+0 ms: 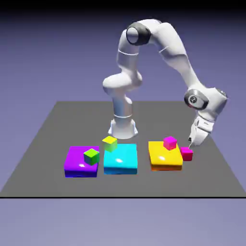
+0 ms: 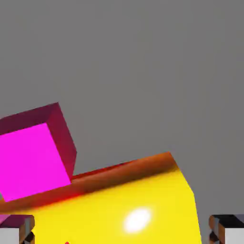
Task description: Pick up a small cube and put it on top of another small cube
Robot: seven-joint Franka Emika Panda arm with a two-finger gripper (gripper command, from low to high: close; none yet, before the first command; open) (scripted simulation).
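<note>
Gripper spread wide near a reddish-pink cube, right of frame, magenta cube by orange-yellow block, lower right.

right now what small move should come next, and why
Probably shift the open end effector to line up with the redder pink cube before closing: the hand view shows the yellow block between the fingertips, not that cube.
</note>
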